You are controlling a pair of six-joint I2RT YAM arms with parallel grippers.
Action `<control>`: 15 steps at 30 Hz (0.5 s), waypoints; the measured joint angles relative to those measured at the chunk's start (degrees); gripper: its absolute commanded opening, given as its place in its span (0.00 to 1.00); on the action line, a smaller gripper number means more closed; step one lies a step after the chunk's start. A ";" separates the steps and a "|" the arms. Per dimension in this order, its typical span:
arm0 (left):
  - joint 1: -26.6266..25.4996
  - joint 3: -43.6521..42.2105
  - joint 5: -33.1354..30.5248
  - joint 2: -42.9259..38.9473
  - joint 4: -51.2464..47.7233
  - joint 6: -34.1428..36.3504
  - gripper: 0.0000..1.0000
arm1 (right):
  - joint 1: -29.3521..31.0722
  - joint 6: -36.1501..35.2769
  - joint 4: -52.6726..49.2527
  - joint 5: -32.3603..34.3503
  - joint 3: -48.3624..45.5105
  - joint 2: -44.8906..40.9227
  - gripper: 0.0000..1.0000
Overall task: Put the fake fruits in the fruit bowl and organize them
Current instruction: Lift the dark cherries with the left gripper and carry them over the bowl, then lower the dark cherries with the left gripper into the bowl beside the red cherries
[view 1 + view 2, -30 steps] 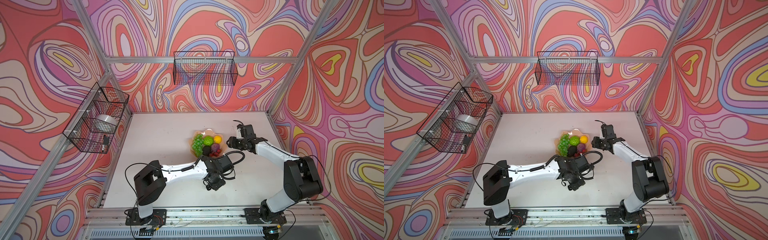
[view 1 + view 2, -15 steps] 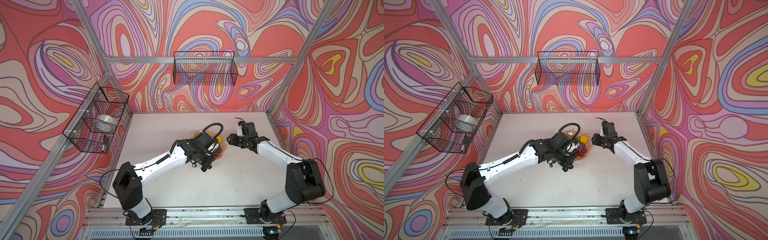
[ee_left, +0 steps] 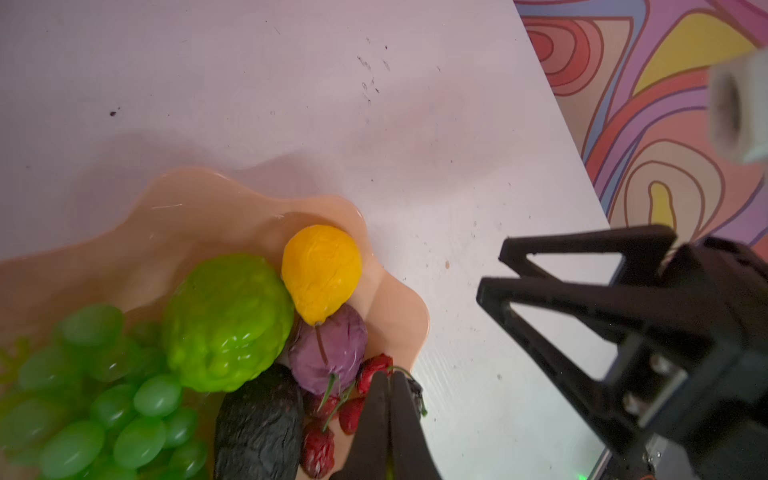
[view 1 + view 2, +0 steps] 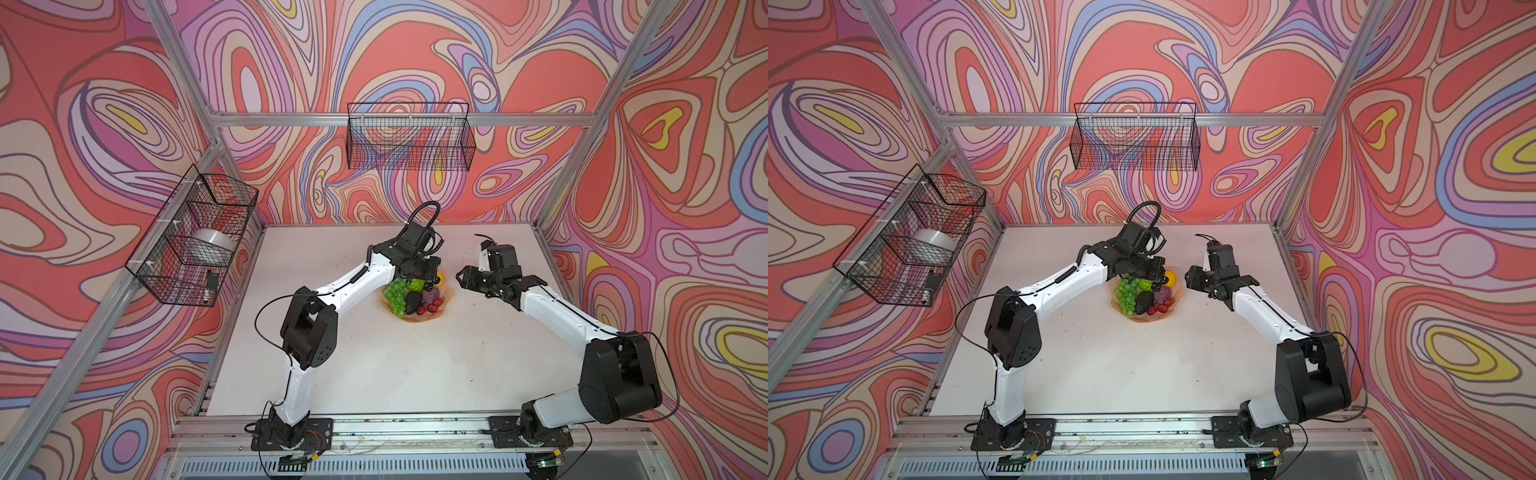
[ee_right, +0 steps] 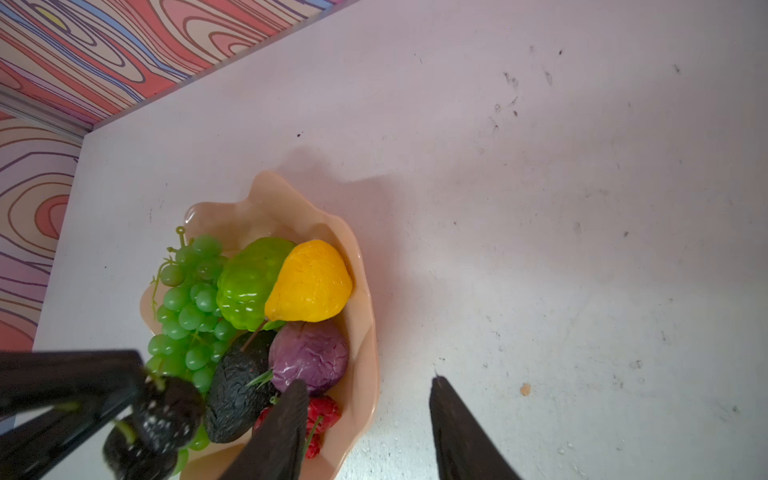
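The peach-pink fruit bowl (image 4: 415,318) (image 4: 1148,319) sits mid-table. It holds a green grape bunch (image 5: 187,307), a bumpy lime-green ball (image 3: 226,322), a dark avocado (image 5: 237,390), a purple ball (image 5: 309,357), a yellow pear-like fruit (image 3: 320,270) and red cherries (image 3: 318,451). My left gripper (image 4: 428,283) (image 3: 388,376) hovers over the bowl's far side, shut on the green stem of a black berry pair (image 5: 166,411) that hangs below it. My right gripper (image 4: 461,277) (image 5: 368,382) stands open and empty just right of the bowl, at its rim.
A black wire basket (image 4: 409,137) hangs on the back wall. Another wire basket (image 4: 195,241) on the left wall holds a silver-white round object. Aluminium frame posts stand at the table corners.
My left arm swung from the table in front of the bowl to over the bowl's far side, carrying the black berry pair. The right gripper shifted slightly beside the bowl.
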 measured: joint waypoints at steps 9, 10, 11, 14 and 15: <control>-0.48 1.05 1.03 5.81 5.07 -9.51 0.00 | 0.00 0.55 0.04 -0.04 -1.31 0.00 0.51; -0.59 0.74 0.90 5.79 5.84 -10.14 0.00 | 0.00 0.61 0.02 -0.02 -1.33 0.00 0.51; -0.74 0.39 0.50 5.79 6.73 -10.71 0.00 | 0.00 0.66 0.09 -0.02 -1.40 0.00 0.51; -1.40 -1.40 -0.72 5.79 9.60 -12.11 0.00 | 0.00 0.68 0.20 -0.02 -1.60 0.00 0.51; -1.57 -2.23 -1.27 5.79 10.32 -12.74 0.00 | 0.00 0.70 0.20 -0.04 -1.64 0.00 0.51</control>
